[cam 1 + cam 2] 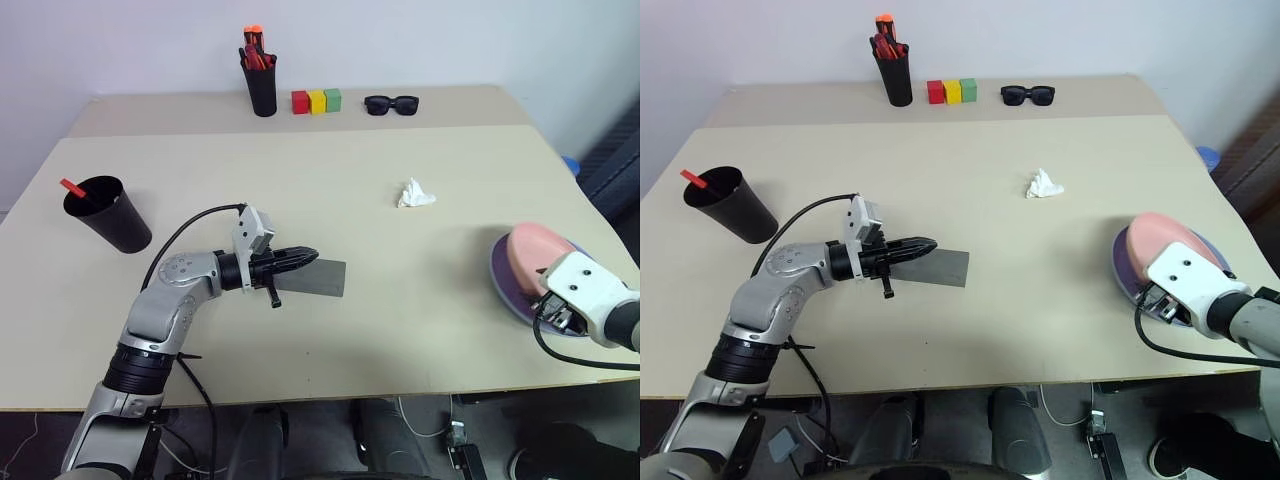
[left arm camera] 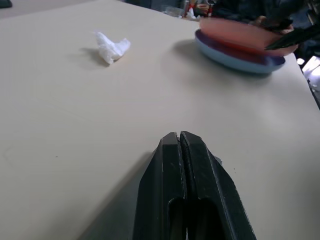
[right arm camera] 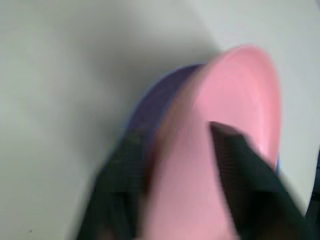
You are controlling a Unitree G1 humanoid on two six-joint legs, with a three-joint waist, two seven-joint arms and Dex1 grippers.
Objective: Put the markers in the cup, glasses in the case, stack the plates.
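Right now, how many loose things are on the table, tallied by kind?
Plates: 2, pink plate on blue plate
Black cups: 2, cup, pen holder
Blocks: 3, red, yellow, green
Sunglasses: 1
Grey case: 1
Crumpled tissue: 1
Total: 10

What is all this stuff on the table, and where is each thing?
Cup: one, black, a red straw sticking out, table's left.
Pen holder: one, black, holding orange-red pens, far edge.
Blocks: three, red, yellow, green, beside the holder.
Sunglasses: one, black, far edge.
Tissue: one, white, crumpled, centre-right.
Case: one, grey, closed, near centre.
Plates: two, pink on blue, right edge.
Left gripper: shut, over the case.
Right gripper: open, straddling the pink plate's edge.
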